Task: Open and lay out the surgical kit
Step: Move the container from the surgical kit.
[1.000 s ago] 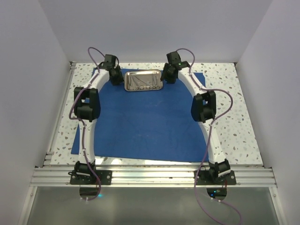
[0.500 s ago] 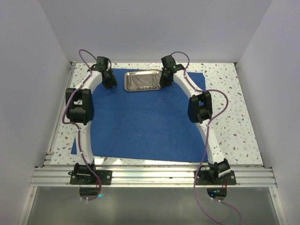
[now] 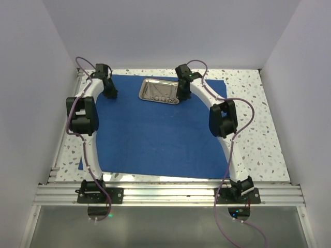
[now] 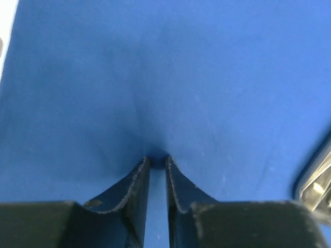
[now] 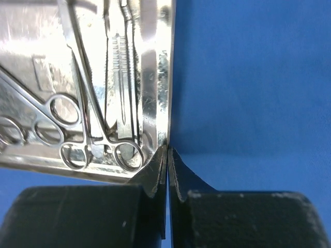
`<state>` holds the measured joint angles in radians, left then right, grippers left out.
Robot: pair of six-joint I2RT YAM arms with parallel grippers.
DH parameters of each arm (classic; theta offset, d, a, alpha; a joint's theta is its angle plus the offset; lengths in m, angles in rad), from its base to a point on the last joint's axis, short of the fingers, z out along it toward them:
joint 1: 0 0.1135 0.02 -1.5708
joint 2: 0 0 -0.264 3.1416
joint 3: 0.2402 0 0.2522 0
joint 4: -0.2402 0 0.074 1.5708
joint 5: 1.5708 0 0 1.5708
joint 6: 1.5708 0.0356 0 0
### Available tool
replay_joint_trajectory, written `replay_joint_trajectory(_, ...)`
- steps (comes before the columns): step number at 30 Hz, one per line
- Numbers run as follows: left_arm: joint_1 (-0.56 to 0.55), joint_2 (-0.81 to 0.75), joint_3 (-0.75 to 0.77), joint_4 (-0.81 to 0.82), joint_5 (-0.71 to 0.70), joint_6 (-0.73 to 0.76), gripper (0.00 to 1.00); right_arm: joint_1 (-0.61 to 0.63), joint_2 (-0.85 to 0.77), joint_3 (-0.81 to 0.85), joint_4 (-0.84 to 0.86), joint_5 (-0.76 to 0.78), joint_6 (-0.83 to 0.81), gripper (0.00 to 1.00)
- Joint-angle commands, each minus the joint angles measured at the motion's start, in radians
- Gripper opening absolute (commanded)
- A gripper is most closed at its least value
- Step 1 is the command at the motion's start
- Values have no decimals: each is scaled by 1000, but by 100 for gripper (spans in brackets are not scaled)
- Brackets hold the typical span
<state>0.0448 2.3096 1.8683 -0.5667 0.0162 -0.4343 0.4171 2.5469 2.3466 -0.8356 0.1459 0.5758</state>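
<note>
I have one royal-blue cloth (image 3: 155, 139) spread open and flat on the speckled worktop (image 3: 258, 134). It fills the middle of the overhead view and looks matte and softly creased. One steel tray (image 3: 159, 91) sits on it at upper centre. It is a shallow rectangle with rounded corners and a mirror-bright raised rim, turned a little askew to the cloth's edges.

Slim silver instruments lie inside the tray. In the right wrist view I count five finger rings of forceps (image 5: 78, 82) toward the lower left of the frame, though I cannot tell how many forceps they belong to. One pair of tweezers (image 5: 118, 62) with a ribbed grip lies lengthwise beside the rim.

The right gripper (image 5: 168, 150) is at the tray's right-hand side. Its two black fingers are pressed nearly together, with the thin rim caught between the tips.

The left gripper (image 4: 156, 159) is down on the cloth at the upper left of the overhead view, left of the tray and not touching it. Its fingers stand narrow and pinch the fabric, which gathers into a dark pucker at their tips with faint creases fanning away.
</note>
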Motion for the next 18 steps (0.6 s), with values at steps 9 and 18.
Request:
replay_joint_trajectory(9, 7, 39, 55, -25, -47, 29, 17, -57, -309, -308, -76, 150, -51, 0)
replay_joint_trajectory(18, 7, -30, 12, -27, -24, 48, 17, -196, -347, -455, -34, 185, -47, 0)
